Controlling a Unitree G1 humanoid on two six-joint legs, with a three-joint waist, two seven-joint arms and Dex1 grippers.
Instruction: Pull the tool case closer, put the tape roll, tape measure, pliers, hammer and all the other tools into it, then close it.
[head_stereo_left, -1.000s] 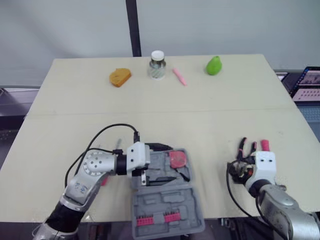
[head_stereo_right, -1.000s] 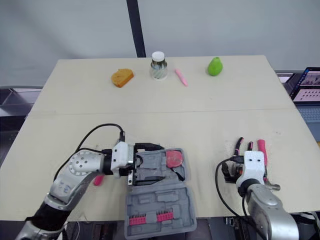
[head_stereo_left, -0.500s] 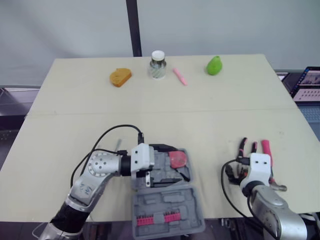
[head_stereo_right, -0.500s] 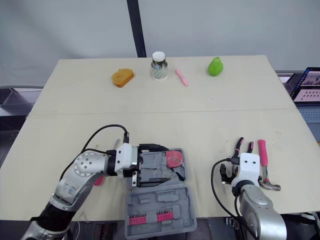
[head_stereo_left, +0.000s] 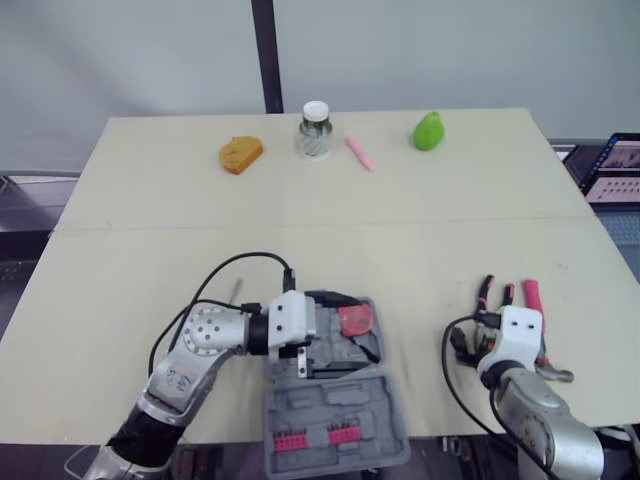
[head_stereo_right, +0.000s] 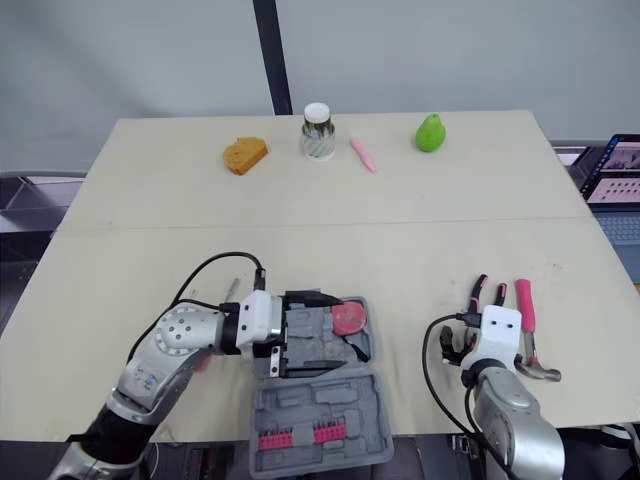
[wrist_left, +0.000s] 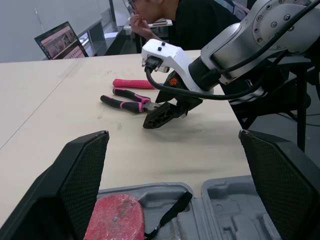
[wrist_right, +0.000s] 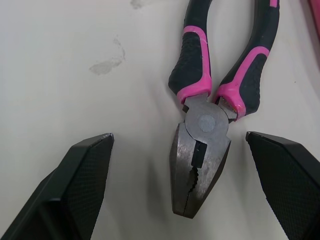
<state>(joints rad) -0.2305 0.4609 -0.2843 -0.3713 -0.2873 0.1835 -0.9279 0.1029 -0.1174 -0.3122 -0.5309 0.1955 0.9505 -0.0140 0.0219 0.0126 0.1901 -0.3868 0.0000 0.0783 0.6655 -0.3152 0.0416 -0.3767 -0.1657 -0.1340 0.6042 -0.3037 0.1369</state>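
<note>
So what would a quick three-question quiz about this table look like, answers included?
1. The tool case is: A) open, B) shut, C) upside down.
2. The pliers lie: A) inside the case, B) on the table by the right gripper, C) at the table's far edge.
3. Things lined up along the far edge: A) two, B) four, C) seven.

Answers:
1 A: its moulded inside shows, with a red tape measure lying in it.
2 B: the right wrist view looks past the open fingers at them on the bare tabletop.
3 B: an orange piece, a jar, a pink stick and a green object.
</note>
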